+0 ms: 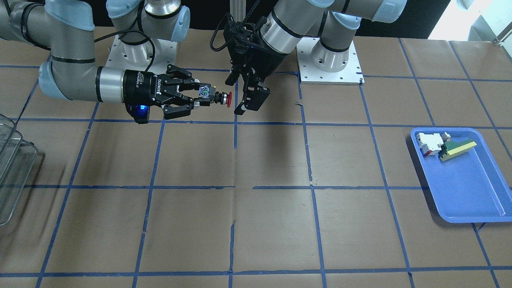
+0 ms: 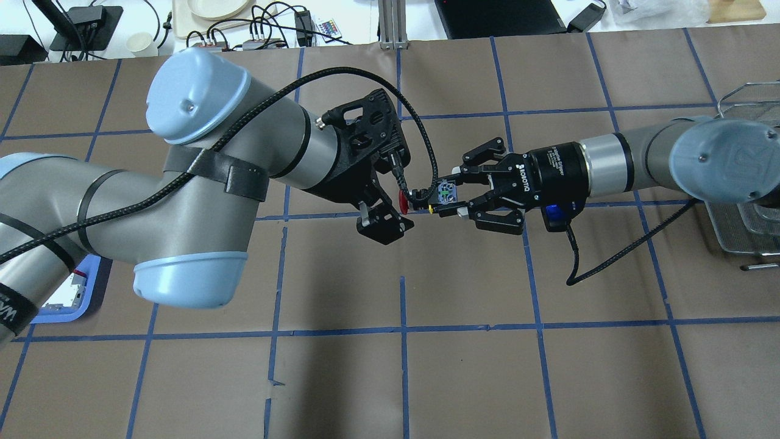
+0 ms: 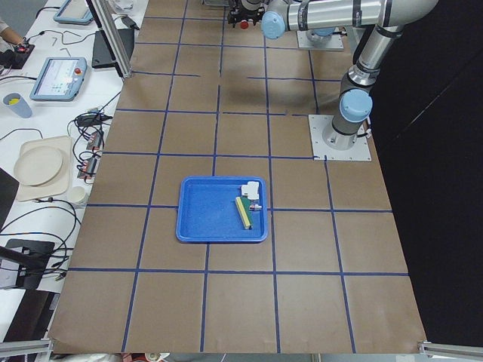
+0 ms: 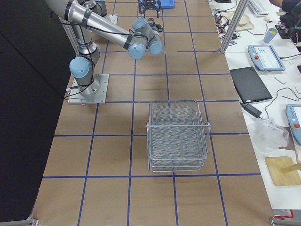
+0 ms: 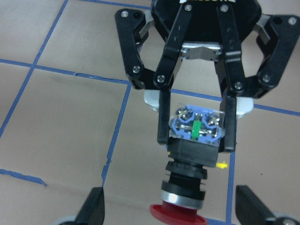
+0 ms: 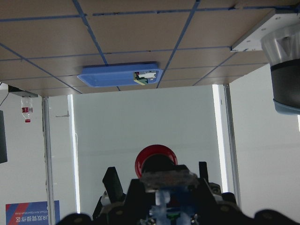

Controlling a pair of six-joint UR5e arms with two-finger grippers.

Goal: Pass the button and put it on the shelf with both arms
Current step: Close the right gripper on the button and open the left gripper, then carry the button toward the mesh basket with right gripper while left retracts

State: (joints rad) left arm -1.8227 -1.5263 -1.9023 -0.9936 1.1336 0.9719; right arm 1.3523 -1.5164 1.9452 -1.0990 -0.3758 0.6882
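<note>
Button (image 1: 219, 98) hangs above the desk (image 1: 272, 160), clamped at its blue terminal end by the right claw (image 1: 202, 98); the left claw (image 1: 243, 90) stands open, fingers (image 5: 93, 206) flanking the cap.

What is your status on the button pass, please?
Right gripper shut on button, terminal-block end, above the table. Left gripper open, jaws either side of red cap. Shelf to robot's right, not yet approached.
</note>
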